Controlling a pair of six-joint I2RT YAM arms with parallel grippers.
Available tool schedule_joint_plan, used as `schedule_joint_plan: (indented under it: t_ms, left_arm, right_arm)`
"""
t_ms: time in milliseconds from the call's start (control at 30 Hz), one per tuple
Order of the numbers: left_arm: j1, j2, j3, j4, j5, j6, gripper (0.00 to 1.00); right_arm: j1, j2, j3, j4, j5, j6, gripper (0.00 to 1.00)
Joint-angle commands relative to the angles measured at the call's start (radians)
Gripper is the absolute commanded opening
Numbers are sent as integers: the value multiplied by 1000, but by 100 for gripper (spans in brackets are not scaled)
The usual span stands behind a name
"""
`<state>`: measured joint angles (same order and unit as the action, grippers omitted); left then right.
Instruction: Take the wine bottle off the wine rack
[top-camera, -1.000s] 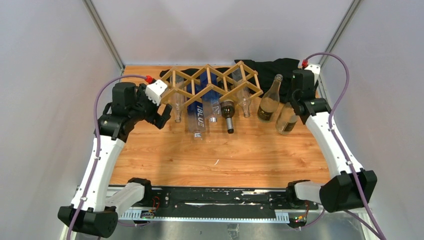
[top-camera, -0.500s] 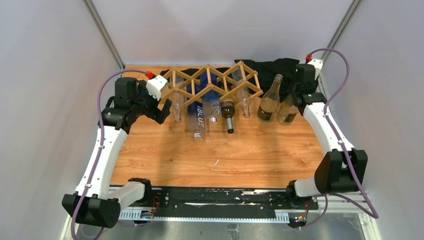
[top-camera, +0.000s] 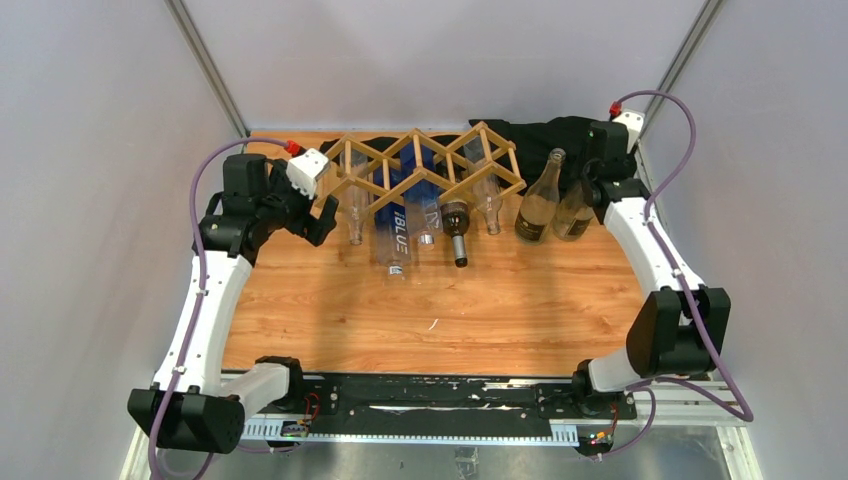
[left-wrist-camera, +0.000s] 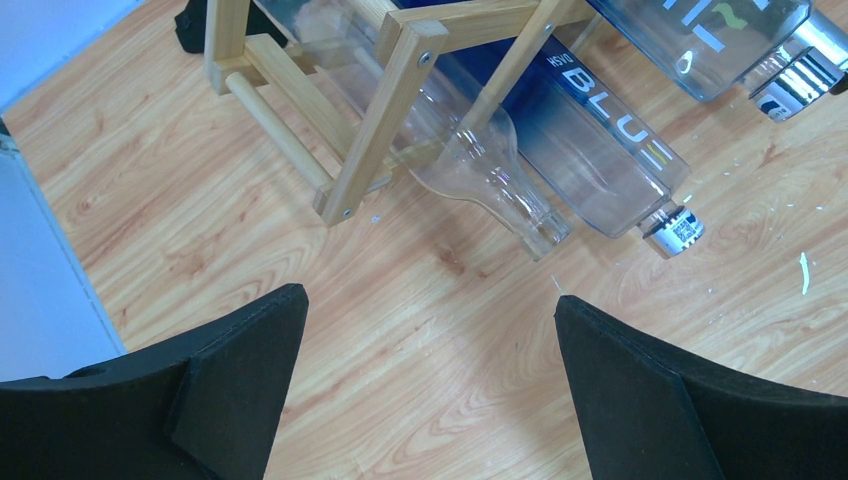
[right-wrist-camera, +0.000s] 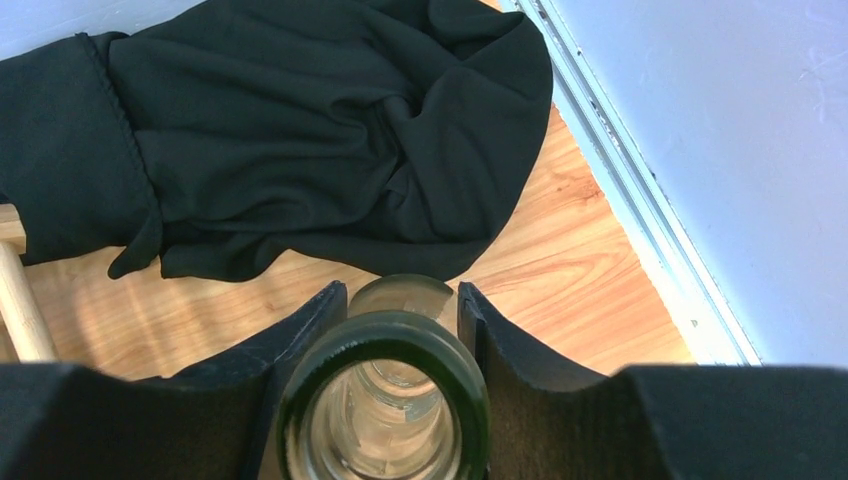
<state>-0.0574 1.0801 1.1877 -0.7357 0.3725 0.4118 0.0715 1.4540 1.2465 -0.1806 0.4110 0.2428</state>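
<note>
Right gripper (right-wrist-camera: 400, 300) swung rearward, clamped on wine bottle (top-camera: 574, 215) neck. Bottle now stands beside 1 other bottle (top-camera: 538, 205), right of wine rack (left-wrist-camera: 388, 110). 5 racked bottles (top-camera: 395, 235). Left gripper (left-wrist-camera: 425, 300) gapes wide. Only right wrist view shows green open mouth.

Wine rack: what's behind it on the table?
A black cloth, bunched past the wine rack's right end and glimpsed through its cells; sticks and bottles cover the rest.
</note>
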Motion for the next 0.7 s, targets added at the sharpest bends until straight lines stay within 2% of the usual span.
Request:
schedule_joint_plan:
  t_ms: [0,100,167,333,433,667]
  left_arm:
    - [7,-2,19,-4,28,6,100]
    - [11,-8,21,-9,39,-10,100]
    - [14,-7,25,-11,52,-23,100]
    - [18,19,64,-48,63,-33,100]
    - [29,21,70,-51,65,-26,100]
    - [108,44,74,-51,84,-4,100]
  right_arm:
    - [-16,-94,40,27,1,14,63]
    - [-16,-113,75,-20,0,18,81]
    - [-16,-126,103,-53,-3,31,88]
    - [-8,-169,216,-187,-37,70,91]
    - [60,-196,273,-252,-27,80,91]
    - [394,-196,323,-304,37,120,92]
